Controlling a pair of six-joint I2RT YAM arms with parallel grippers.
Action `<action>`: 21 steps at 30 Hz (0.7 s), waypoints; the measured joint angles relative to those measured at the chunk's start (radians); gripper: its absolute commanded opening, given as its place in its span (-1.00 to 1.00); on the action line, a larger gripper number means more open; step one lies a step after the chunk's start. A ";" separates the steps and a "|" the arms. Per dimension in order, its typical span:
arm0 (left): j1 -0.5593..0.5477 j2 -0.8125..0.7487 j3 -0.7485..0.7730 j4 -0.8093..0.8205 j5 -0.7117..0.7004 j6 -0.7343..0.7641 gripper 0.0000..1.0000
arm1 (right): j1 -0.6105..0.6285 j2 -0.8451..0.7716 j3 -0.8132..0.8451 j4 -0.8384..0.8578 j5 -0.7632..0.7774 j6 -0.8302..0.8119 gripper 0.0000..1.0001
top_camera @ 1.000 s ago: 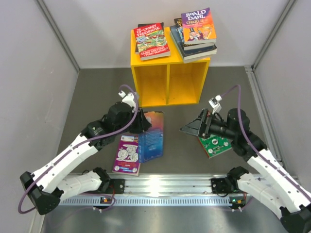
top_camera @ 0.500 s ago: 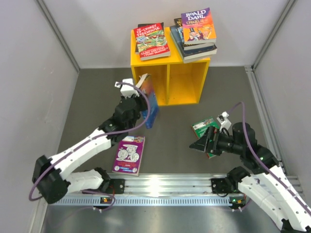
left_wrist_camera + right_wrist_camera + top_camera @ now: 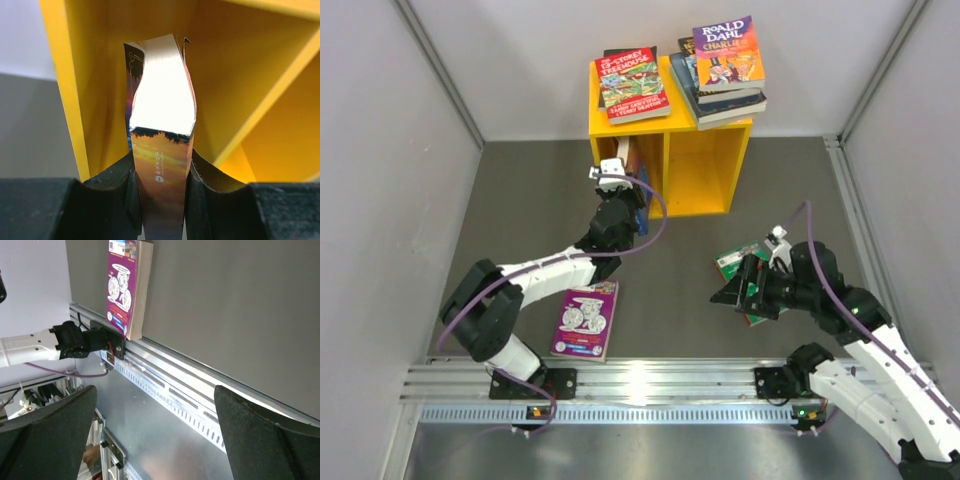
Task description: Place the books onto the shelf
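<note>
The left gripper (image 3: 161,172) is clamped on the near end of a book (image 3: 162,110), held upright on its edge. The book's far end is already inside the left compartment of the shelf (image 3: 225,60). The outer wall (image 3: 65,90) runs just left of the book, and the divider (image 3: 260,110) stands further off to its right. Ahead of the fingers the pages fan loose and one cover curls away at the top.

That loose cover could catch on the wall or the compartment's roof and fold back if the push goes on straight. Because only one end is pinched, the thin book may bow. Once released with no other book beside it, it may lean to one side. A nudge from the fingers could shift the shelf and unsettle the stacks (image 3: 725,65) above.

The right gripper (image 3: 738,288) gapes wide and empty, with a green book (image 3: 728,262) beneath it. A purple book (image 3: 584,318) lies well behind the left gripper.
</note>
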 measured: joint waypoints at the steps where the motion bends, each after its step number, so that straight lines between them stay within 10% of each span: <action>1: 0.002 0.017 0.000 0.056 -0.013 0.018 -1.00 | 0.000 0.005 0.013 -0.019 0.003 -0.006 1.00; 21: 0.151 0.434 -0.019 0.533 0.024 -0.240 -1.00 | 0.000 -0.067 0.039 -0.248 0.061 -0.046 0.99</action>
